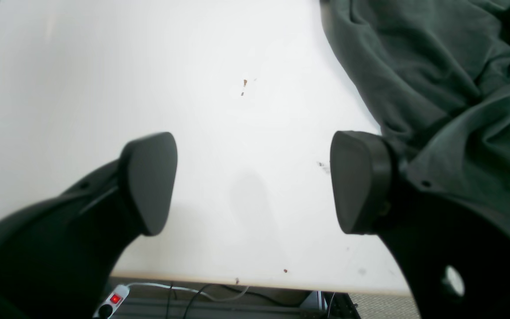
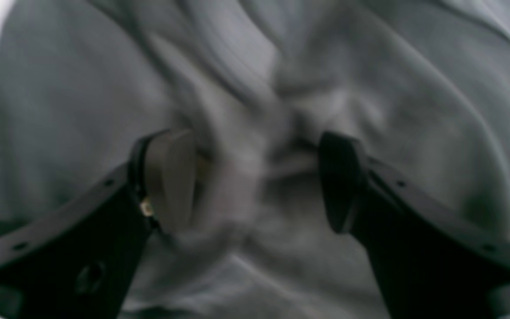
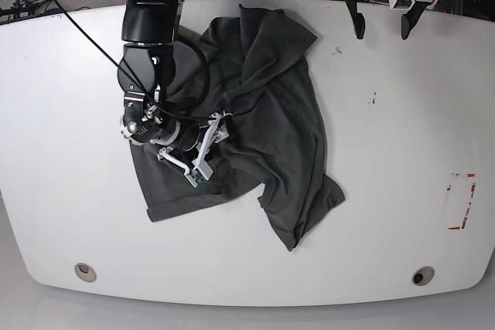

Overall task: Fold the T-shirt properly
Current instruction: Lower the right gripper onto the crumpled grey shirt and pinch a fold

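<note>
The T-shirt (image 3: pixel 263 113) lies crumpled on the white counter (image 3: pixel 69 113). The right gripper (image 2: pixel 255 181) is just above the shirt, jaws spread with rumpled cloth below them, not clenched. The left gripper (image 1: pixel 255 181) hangs spread wide over bare counter, the shirt just beside its right finger.

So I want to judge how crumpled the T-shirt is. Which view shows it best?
The base view: the whole T-shirt lies bunched on the table. The right wrist view gives only a blurred close-up of folds; the left wrist view catches just one edge.
</note>
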Controlling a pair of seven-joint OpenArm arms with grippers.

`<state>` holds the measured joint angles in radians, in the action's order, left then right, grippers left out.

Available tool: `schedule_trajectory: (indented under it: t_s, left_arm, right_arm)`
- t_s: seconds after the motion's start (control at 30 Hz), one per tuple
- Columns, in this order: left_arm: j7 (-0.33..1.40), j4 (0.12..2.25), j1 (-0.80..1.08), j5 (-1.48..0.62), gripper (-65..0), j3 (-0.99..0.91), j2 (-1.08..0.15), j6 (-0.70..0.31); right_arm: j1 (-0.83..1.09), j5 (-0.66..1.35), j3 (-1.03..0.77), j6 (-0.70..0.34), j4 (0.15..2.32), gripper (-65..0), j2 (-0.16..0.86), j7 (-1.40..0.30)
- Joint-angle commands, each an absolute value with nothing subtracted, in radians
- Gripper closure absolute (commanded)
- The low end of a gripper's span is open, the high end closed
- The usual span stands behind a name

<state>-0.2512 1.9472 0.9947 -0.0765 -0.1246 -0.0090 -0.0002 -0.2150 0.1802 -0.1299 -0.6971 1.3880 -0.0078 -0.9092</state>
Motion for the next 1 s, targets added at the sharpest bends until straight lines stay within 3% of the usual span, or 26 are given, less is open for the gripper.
schedule_trajectory:
  t_s: [0.0,0.4,0.5,0.63,0.73,0.97]
  left_arm:
    - [-0.278,1.962,0.998,-0.076,-50.4,-0.127,-0.012,-0.001]
    - [-0.277,1.963,0.995,0.073,-50.4,-0.122,-0.008,-0.001]
    - [-0.277,1.963,0.986,0.074,-50.4,-0.122,-0.008,-0.001]
    - [-0.277,1.962,0.974,0.076,-50.4,-0.124,-0.01,-0.001]
    - [-0.277,1.962,0.969,0.076,-50.4,-0.124,-0.01,-0.001]
    - [-0.277,1.962,0.966,0.077,-50.4,-0.122,-0.01,-0.001]
  right_arm:
    - [-0.242,0.211,-0.128,-0.698,1.394,-41.5,-0.008,-0.891]
    - [-0.242,0.22,-0.128,-0.698,1.319,-40.6,-0.03,-0.886]
    - [-0.242,0.222,-0.128,-0.698,1.32,-33.9,-0.031,-0.886]
    - [-0.245,0.222,-0.128,-0.698,1.32,-19.0,-0.05,-0.886]
    - [-0.252,0.222,-0.128,-0.698,1.32,-13.0,-0.051,-0.886]
    - [-0.254,0.222,-0.128,-0.698,1.36,-11.1,-0.056,-0.886]
